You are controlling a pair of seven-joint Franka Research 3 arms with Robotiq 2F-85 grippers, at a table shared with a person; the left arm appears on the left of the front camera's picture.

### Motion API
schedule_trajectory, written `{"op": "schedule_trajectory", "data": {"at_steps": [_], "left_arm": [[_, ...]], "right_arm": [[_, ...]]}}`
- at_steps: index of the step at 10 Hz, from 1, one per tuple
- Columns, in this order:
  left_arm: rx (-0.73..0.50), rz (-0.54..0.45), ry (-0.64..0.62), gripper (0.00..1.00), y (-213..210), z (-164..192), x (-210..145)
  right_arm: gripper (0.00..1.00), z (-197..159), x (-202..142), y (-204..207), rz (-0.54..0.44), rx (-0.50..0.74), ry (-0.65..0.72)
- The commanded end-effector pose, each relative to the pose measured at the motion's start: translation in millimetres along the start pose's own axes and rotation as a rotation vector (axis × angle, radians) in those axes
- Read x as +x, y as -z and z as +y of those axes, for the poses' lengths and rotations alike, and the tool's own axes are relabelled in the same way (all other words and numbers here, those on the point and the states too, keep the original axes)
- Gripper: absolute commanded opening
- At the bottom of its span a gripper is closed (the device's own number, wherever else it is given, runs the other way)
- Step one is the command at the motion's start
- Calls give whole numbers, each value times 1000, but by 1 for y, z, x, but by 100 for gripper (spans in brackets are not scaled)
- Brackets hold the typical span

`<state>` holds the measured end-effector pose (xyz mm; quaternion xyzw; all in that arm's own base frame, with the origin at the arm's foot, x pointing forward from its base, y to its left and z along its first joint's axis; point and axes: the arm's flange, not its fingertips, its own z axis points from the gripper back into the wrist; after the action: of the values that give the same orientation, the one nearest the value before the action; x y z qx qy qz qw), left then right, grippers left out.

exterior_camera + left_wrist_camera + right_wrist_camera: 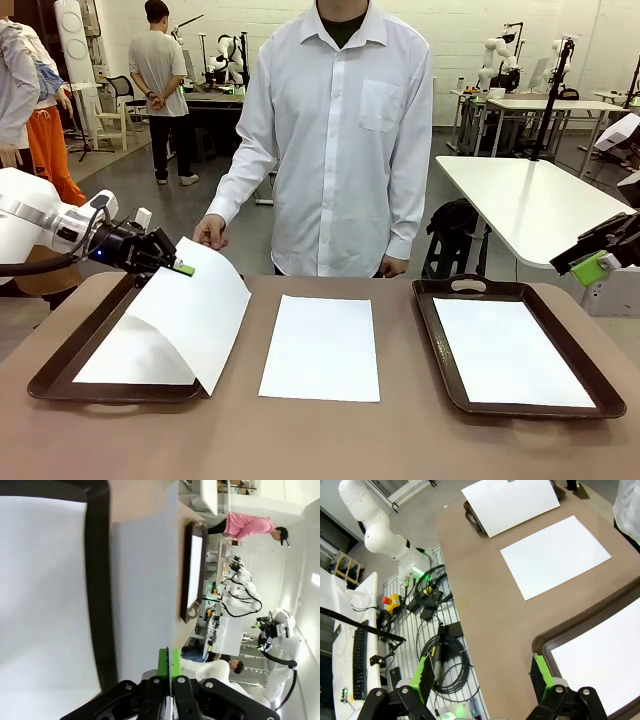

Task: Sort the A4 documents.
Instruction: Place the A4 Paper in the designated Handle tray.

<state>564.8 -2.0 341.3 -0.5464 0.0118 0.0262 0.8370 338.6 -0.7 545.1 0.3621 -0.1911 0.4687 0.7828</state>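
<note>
Closest in, the middle sheet [322,348] lies flat on the bare table [320,440], right between the two trays. Count with me: four A4 documents, two dark brown trays. Next one's mine, the held sheet [200,305]. My left gripper [182,267] has its green pads pinched tight on the far corner, so that corner is up in the air. The paper slopes down from there and covers the right rim of the left tray [45,385]. Under it, flat inside that tray, sits the third sheet [125,362]. Over on the other side, the right tray [436,345] holds the fourth sheet [510,350], lying flat within its rim. My right gripper [481,670] hovers above that tray's edge, jaws spread wide with nothing between them. Across the table, the person's hand [210,232] hangs just beside the raised corner, and I can't tell whether it touches the paper.
</note>
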Motion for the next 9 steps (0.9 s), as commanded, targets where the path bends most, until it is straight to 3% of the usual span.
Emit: {"op": "schedule_trajectory", "data": {"at_steps": [1,5,9], "left_arm": [[95,-16,21,1,-6,11,10],[315,3,-9,1,-22,13,9],[420,-22,-50,1,-38,16,14]], "right_arm": [[100,0,0,0,-6,5,-5],[100,0,0,0,-6,5,-5],[100,0,0,0,-6,5,-5]]}}
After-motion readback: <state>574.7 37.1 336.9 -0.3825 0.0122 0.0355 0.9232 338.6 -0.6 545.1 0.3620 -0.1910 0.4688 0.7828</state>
